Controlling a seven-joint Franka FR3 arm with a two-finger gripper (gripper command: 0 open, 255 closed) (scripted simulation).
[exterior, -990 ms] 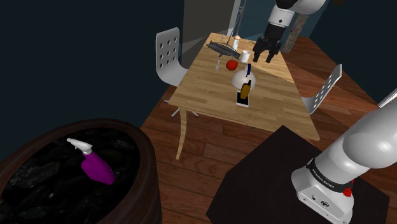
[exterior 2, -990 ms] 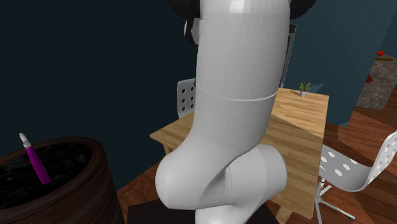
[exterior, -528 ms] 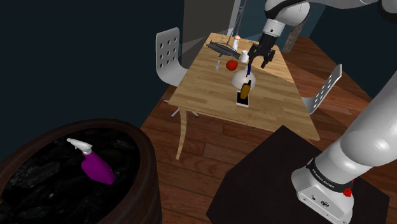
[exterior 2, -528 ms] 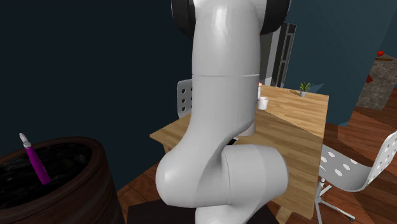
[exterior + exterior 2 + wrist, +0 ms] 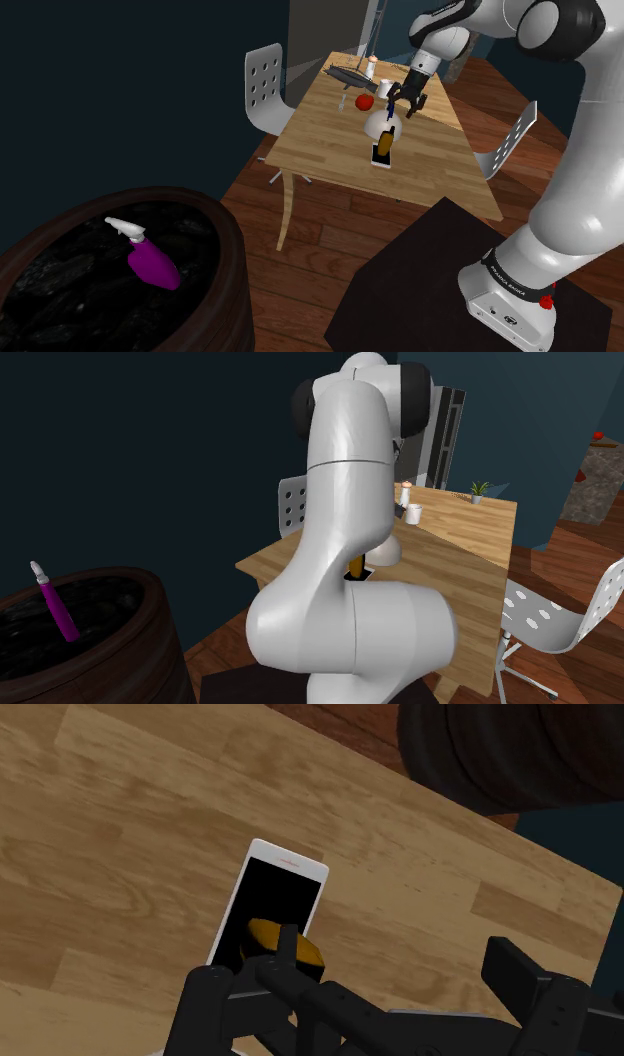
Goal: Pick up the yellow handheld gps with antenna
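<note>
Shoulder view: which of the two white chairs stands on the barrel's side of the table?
The left-hand chair, by the shoulder view's left edge of the wooden table, towards the dark barrel. The right-hand chair stands across the table.

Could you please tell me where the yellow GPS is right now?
In the shoulder view the yellow GPS sits on the white phone near the wooden table's front edge, beside a white dome, with the gripper close above it.

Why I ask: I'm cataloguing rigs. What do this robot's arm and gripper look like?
The arm is glossy white, built of rounded tubular links with dark joints. Near its foot runs small light lettering beside a red button. The gripper is all black, with two blocky fingers.
</note>
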